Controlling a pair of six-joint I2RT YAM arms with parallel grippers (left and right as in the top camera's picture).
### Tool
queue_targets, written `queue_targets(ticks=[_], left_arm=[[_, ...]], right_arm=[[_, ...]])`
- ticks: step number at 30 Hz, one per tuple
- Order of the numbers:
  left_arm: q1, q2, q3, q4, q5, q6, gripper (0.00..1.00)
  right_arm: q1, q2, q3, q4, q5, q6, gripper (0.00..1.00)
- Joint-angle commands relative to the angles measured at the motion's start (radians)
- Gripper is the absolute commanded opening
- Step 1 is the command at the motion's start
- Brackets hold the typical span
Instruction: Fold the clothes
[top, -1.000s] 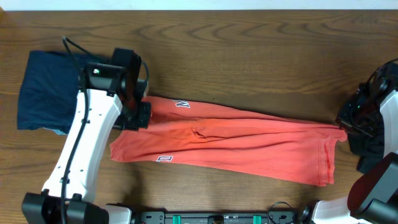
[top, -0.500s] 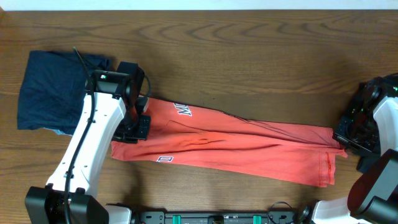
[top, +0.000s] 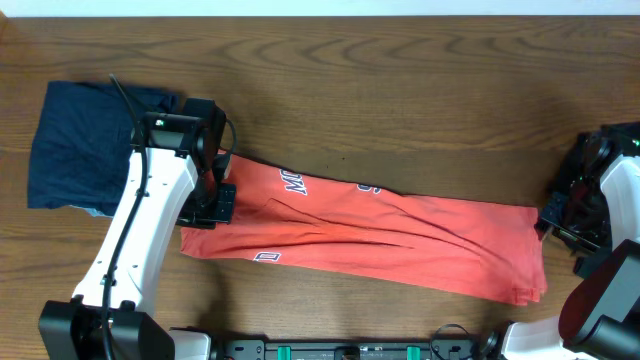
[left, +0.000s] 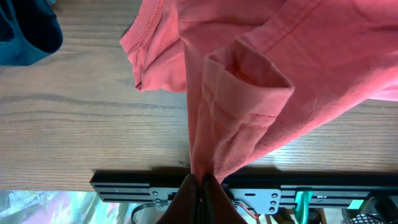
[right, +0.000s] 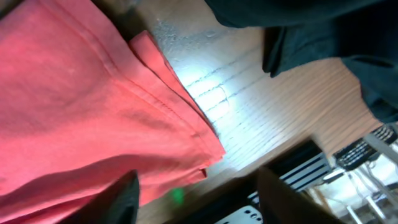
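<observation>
The coral-red T-shirt (top: 400, 235) of the clothes lies as a long band across the wooden table, with white lettering showing near its left end. My left gripper (top: 214, 203) is shut on that left end. In the left wrist view the fingers (left: 202, 193) pinch a bunched fold of red fabric (left: 249, 93). At the shirt's right end my right gripper (top: 548, 218) stands open beside the hem. In the right wrist view the gripper (right: 199, 199) has nothing between its fingers, and the shirt's corner (right: 93, 99) lies flat on the table ahead of it.
A folded navy garment (top: 85, 150) lies at the far left, close behind the left arm, and shows as a dark corner (left: 25, 31) in the left wrist view. Black fabric (right: 323, 37) lies at the right by the right arm. A black rail (top: 360, 350) runs along the table's front edge.
My right gripper has opened and let go of the shirt's right end, which has dropped flat and spread toward the front. The left gripper keeps its hold; more lettering shows.
</observation>
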Motion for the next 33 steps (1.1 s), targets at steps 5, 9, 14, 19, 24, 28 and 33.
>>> queue_targets(ticks=[5,9,14,19,24,28,33], left_arm=[[0.005,0.000,0.001,0.002,-0.023,-0.013,0.12],[0.005,0.000,0.001,0.016,-0.001,-0.020,0.14],[0.005,0.000,0.001,0.042,0.065,-0.020,0.17],[0.005,0.000,-0.027,0.041,0.064,-0.032,0.40],[0.005,0.000,-0.153,0.105,0.064,-0.065,0.54],[0.005,0.000,-0.264,0.240,0.098,-0.102,0.61],[0.005,0.000,-0.359,0.335,0.121,-0.102,0.61]], right_arm=[[0.000,-0.016,-0.001,0.037,-0.053,-0.013,0.73],[0.000,-0.016,-0.001,0.114,-0.226,-0.080,0.73],[0.000,-0.016,-0.001,0.200,-0.370,-0.084,0.72],[0.000,-0.016,-0.001,0.237,-0.436,-0.084,0.72],[0.000,-0.016,-0.001,0.240,-0.436,-0.084,0.73],[0.000,-0.016,-0.001,0.253,-0.436,-0.084,0.73],[0.000,-0.016,-0.001,0.269,-0.436,-0.084,0.73]])
